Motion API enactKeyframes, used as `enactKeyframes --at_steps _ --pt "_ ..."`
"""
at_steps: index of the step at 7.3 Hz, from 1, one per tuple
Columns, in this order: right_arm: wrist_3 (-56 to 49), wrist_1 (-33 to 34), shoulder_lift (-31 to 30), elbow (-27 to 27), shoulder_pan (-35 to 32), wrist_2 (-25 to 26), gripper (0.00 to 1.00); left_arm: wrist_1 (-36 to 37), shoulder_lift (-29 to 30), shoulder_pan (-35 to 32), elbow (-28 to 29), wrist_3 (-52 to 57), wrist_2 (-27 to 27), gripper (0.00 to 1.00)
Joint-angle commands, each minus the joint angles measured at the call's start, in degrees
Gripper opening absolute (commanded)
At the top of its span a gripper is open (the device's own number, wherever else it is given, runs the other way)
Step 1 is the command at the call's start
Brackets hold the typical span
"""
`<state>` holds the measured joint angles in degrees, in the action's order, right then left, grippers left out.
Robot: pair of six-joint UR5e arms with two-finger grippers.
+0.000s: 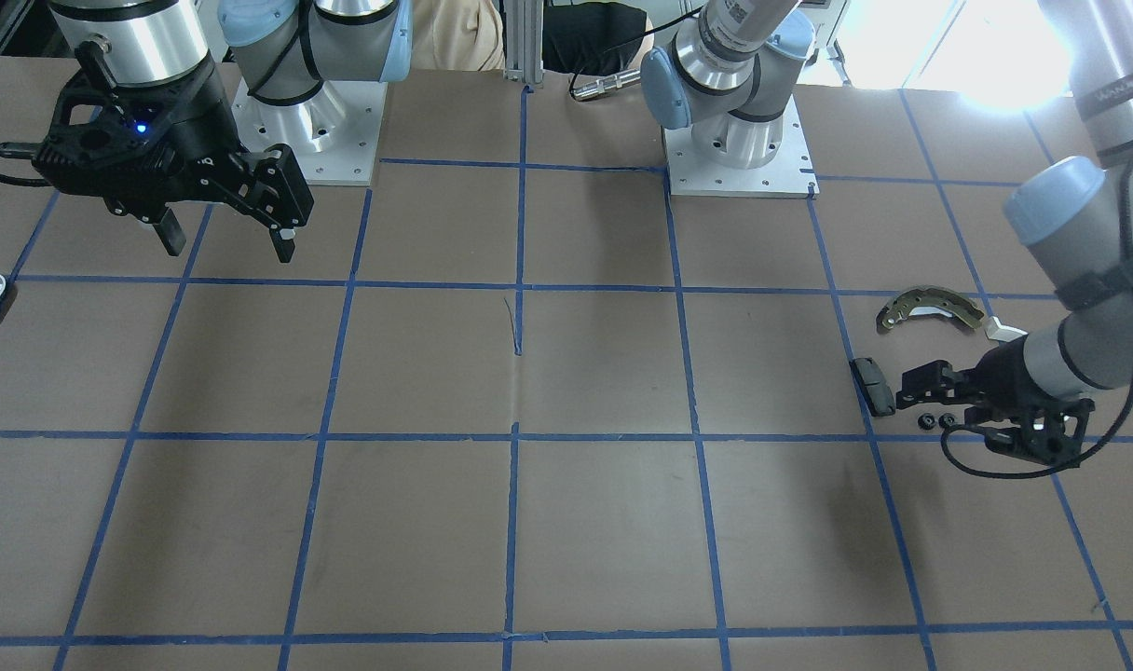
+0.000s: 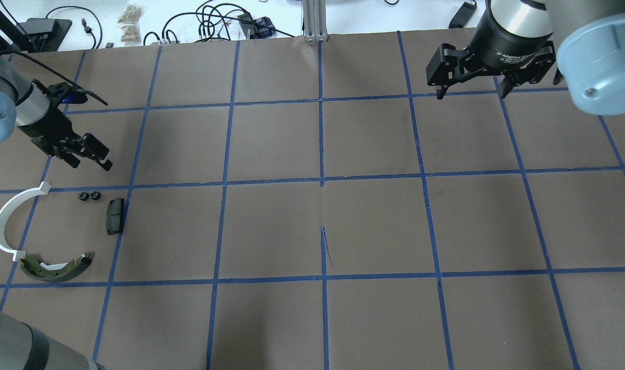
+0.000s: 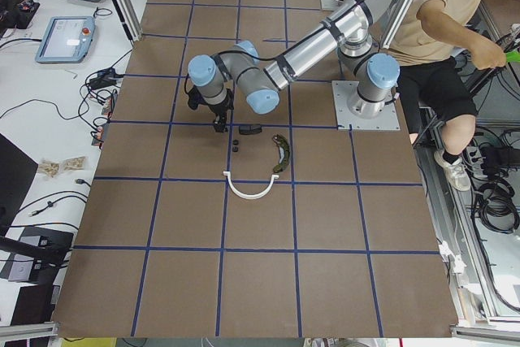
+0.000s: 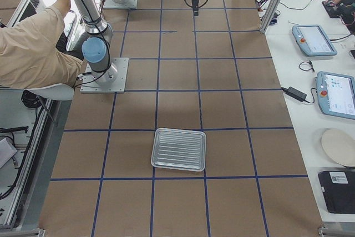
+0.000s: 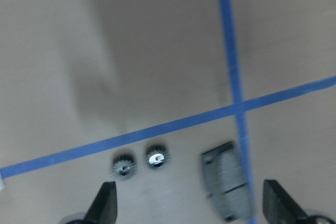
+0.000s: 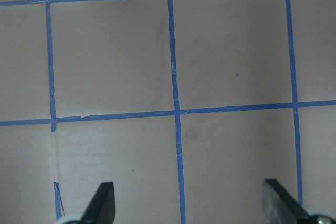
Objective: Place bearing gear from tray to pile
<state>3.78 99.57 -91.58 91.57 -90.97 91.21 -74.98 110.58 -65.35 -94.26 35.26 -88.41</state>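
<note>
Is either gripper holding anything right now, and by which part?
Nothing is held. The left gripper hangs open near two bearing gears lying on the table; the right gripper is open and empty too.

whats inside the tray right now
Nothing: the tray shows a bare ridged bottom in the exterior right view, nothing covering it. Two small black gears lie by the black pad.

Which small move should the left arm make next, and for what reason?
Probably lift the left gripper away: it is open and empty, both gears lie beside the black pad of the pile, and the tray shows no gear.
</note>
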Motion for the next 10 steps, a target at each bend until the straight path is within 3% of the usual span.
enactKeyframes --at_steps 1,2,5,6,10 --pt "0.0 0.3 0.1 0.0 0.0 -0.1 1.00 -3.5 -5.8 -10.8 1.4 -14.8 0.1 1.00" --pt "0.0 0.1 0.4 -0.4 0.0 -0.1 1.00 -3.9 -8.6 -15.0 2.3 -20.6 0.0 1.00" --pt "0.1 0.0 0.4 -0.3 -0.1 -0.1 1.00 -18.5 -14.2 -28.0 13.6 -25.9 -0.2 1.00" --pt "0.1 0.1 0.4 -0.3 0.0 -0.1 1.00 -21.9 -14.7 -28.4 14.6 -25.9 -0.1 1.00" --pt "0.1 0.1 0.5 -0.3 0.0 -0.1 1.00 -22.6 -15.7 -28.0 14.1 -27.9 -0.7 1.00"
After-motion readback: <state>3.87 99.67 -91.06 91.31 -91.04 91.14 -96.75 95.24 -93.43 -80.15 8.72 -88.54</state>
